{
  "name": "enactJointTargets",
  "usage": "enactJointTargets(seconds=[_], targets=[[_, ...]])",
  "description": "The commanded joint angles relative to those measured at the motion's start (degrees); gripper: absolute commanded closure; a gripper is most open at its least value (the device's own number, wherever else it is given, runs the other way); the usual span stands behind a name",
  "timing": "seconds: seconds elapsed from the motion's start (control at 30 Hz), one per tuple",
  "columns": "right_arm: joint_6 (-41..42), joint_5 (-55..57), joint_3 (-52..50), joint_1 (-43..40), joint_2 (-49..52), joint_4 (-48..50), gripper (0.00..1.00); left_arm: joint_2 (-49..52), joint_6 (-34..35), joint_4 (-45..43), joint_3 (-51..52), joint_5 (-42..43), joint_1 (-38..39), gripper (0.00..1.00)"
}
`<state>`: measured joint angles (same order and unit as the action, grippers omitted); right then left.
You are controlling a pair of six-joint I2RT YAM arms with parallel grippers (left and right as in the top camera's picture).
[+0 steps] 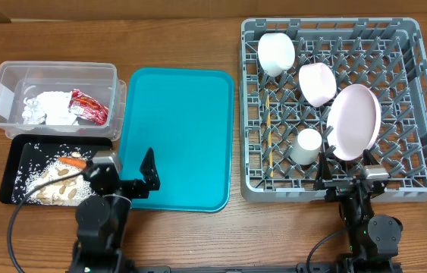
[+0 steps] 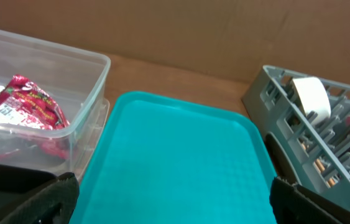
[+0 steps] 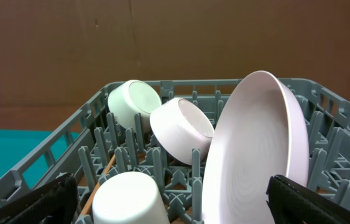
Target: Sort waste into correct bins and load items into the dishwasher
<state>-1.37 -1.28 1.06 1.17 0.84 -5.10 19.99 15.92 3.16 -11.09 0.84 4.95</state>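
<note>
In the clear tub (image 1: pixel 4 80) lie the crumpled napkin (image 1: pixel 46 106) and the red wrapper (image 1: pixel 89 106) (image 2: pixel 28 109). The black tray (image 1: pixel 10 165) holds rice, peanuts and the carrot (image 1: pixel 73 161). The grey dish rack (image 1: pixel 418 91) carries a white bowl (image 1: pixel 276 53), a pink bowl (image 1: pixel 317 82), the upright plate (image 1: pixel 353 121) (image 3: pixel 255 155), an upturned cup (image 1: pixel 305 146) (image 3: pixel 128 199) and chopsticks (image 1: pixel 271 136). My left gripper (image 1: pixel 122 178) (image 2: pixel 173 199) stands open and empty over the teal tray's left edge. At the rack's front wall, my right gripper (image 1: pixel 346 176) (image 3: pixel 171 202) is open and empty.
The teal serving tray (image 1: pixel 175 129) (image 2: pixel 175 149) lies bare between the bins and the rack. The tub and black tray sit one behind the other at the left. Brown wooden table surrounds everything; a cardboard wall stands behind.
</note>
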Motion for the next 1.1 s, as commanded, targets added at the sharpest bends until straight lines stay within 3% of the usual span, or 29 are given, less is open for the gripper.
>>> enactJointTargets(seconds=[0.0, 0.37, 0.5, 0.73, 1.07], targets=[[-0.2, -0.3, -0.6, -0.2, -0.7, 0.4, 0.0, -3.0, 1.3, -3.0, 3.9, 0.4, -0.2, 0.0], [-0.2, -0.3, -0.6, -0.2, -0.7, 0.4, 0.0, -10.7, 1.5, -3.4, 10.2, 1.7, -4.0, 0.0], [-0.2, -0.3, -0.6, -0.2, -0.7, 0.4, 0.0, -13.3, 0.8, 0.2, 10.8, 1.5, -4.2, 0.0], [-0.2, -0.3, -0.6, -0.2, -0.7, 0.4, 0.0, -20.0, -8.1, 1.1, 10.8, 1.5, -4.2, 0.0], [-0.2, -0.3, -0.6, -0.2, -0.7, 0.4, 0.0, -19.8, -18.6, 1.2, 10.8, 0.5, -5.5, 0.0]])
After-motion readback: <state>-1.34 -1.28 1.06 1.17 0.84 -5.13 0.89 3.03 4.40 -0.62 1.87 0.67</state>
